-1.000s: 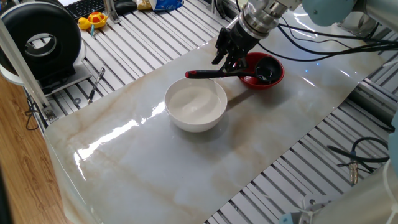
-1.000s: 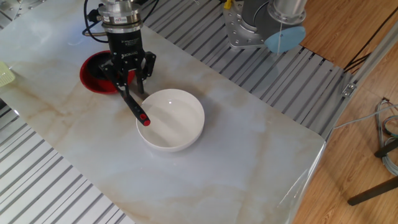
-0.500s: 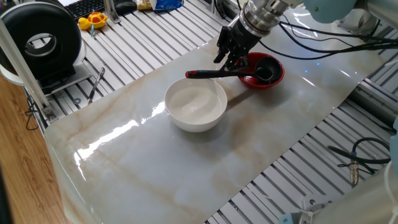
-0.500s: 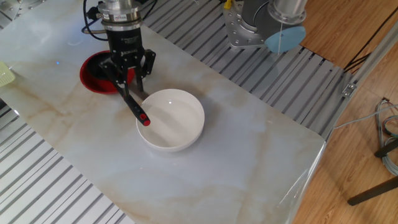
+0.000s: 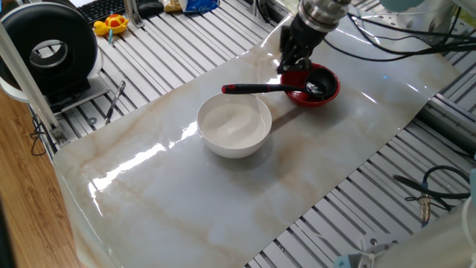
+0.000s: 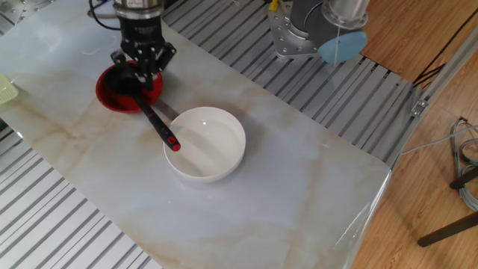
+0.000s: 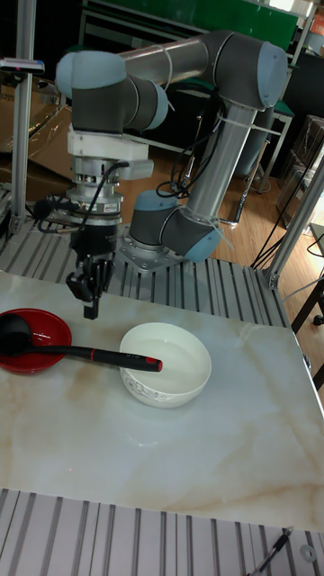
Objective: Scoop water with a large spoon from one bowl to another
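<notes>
The large spoon (image 5: 256,88) lies free, its black scoop inside the red bowl (image 5: 332,93) and its red-tipped handle resting across the rim of the white bowl (image 5: 230,149). Water (image 5: 236,123) shows only as a faint sheen in the white bowl. My gripper (image 5: 290,67) hangs closed above the far edge of the red bowl, clear of the handle and holding nothing. From the other side, the gripper (image 6: 142,69) stands over the red bowl (image 6: 104,93), with the spoon (image 6: 157,123) reaching to the white bowl (image 6: 202,173). In the tall view the gripper (image 7: 90,310) hovers above the spoon (image 7: 90,353).
Both bowls sit on a marble-look sheet (image 5: 223,201) laid over a slatted metal table. A black round device (image 5: 48,48) and a yellow toy (image 5: 111,26) stand at the far left. Cables (image 5: 428,190) trail at the right. The robot base (image 6: 299,30) is behind the sheet.
The gripper has let go of the spoon handle, risen and shifted toward the red bowl. The spoon stays lying across both bowls.
</notes>
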Controlling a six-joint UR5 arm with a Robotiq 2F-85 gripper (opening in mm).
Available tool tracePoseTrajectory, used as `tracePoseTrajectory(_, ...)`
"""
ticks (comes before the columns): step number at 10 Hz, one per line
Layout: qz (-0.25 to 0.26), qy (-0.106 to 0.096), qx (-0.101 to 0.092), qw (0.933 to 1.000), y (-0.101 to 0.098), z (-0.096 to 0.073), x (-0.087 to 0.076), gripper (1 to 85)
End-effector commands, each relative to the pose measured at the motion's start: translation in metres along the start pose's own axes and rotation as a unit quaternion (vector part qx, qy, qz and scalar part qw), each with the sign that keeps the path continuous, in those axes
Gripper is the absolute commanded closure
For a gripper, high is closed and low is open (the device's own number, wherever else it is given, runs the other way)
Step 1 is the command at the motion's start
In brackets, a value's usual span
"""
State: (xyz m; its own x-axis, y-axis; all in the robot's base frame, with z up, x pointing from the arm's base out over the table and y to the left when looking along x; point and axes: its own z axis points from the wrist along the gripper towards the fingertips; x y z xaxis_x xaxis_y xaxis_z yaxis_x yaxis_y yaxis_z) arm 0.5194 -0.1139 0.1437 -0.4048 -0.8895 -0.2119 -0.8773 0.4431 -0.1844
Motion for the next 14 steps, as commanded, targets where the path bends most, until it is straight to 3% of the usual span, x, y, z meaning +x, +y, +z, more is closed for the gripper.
tracePoseTrajectory(1, 0.048, 0.018, 0.016, 0.9986, -0.01, -0.009, 0.012, 84.3)
tracePoseTrajectory(2, 0.068, 0.012, 0.016, 0.9975, -0.009, -0.009, 0.007, 84.3)
tracePoseTrajectory(3, 0.067, 0.042, 0.033, 0.9963, -0.018, -0.016, 0.025, 84.3)
tracePoseTrajectory(4, 0.073, 0.051, 0.025, 0.9957, -0.019, -0.023, 0.047, 84.3)
tracePoseTrajectory(7, 0.125, 0.047, 0.007, 0.991, -0.008, -0.023, 0.05, 84.3)
tracePoseTrajectory(8, 0.133, 0.047, 0.013, 0.9899, -0.009, -0.024, 0.046, 84.3)
tracePoseTrajectory(10, 0.154, 0.044, 0.013, 0.987, 0.003, -0.028, 0.021, 84.3)
tracePoseTrajectory(11, 0.141, 0.072, 0.031, 0.987, -0.007, -0.035, 0.036, 84.3)
tracePoseTrajectory(12, 0.122, 0.092, 0.019, 0.988, 0.0, -0.036, 0.046, 84.3)
tracePoseTrajectory(14, 0.105, 0.088, 0.01, 0.9906, 0.004, -0.035, 0.043, 84.3)
